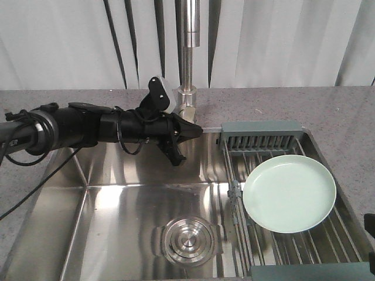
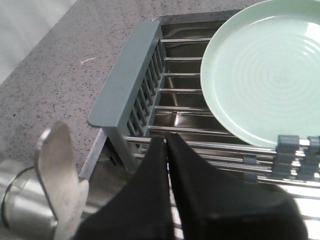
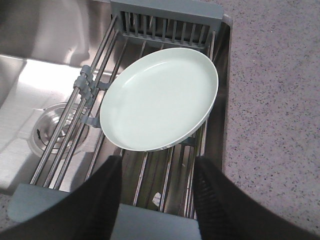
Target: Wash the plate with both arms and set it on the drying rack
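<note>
The pale mint-green plate (image 1: 289, 192) lies flat on the drying rack (image 1: 246, 141) over the right side of the sink; it also shows in the left wrist view (image 2: 265, 70) and the right wrist view (image 3: 160, 97). My left gripper (image 1: 196, 130) is shut and empty, held over the sink's back edge beside the tap base, left of the rack's slotted end piece (image 2: 125, 85); in its own view (image 2: 167, 140) the fingers meet. My right gripper (image 3: 155, 162) is open and empty, above the rack's near end piece (image 3: 155, 225), just short of the plate. Only a sliver of the right arm (image 1: 370, 225) shows in the front view.
The tap column (image 1: 189, 52) rises behind the sink, its lever (image 2: 57, 175) close to my left gripper. The round steel drain (image 1: 188, 239) sits in the sink floor (image 1: 117, 222). Speckled grey counter (image 1: 345, 111) surrounds the sink.
</note>
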Controlling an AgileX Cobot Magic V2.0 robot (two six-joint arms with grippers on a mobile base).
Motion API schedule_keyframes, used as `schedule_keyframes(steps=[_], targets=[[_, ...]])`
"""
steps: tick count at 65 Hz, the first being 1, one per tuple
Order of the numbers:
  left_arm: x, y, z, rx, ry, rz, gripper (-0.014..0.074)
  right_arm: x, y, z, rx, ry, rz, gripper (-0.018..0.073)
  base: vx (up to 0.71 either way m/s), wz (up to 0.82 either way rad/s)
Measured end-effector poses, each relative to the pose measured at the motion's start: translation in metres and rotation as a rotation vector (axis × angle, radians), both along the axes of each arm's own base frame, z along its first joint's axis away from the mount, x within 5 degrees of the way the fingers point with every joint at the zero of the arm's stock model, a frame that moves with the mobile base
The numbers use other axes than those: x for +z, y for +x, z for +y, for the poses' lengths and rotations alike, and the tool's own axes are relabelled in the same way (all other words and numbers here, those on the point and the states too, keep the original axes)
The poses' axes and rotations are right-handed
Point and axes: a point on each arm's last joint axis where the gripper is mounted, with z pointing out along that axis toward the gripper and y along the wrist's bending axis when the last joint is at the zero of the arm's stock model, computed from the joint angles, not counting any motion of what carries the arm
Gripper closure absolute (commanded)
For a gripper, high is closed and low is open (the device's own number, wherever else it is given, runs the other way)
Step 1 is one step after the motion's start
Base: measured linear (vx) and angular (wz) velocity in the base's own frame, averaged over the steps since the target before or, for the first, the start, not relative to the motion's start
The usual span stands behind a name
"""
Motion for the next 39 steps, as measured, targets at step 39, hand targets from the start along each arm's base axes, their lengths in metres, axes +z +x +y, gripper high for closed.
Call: schedule_keyframes(steps=[39], targets=[[0.039,0.036,-0.005,0.127,0.01,-0.176,0.0604,0.0,0.0,0.0,0.0,0.0,0.0,0.023,0.0,0.0]])
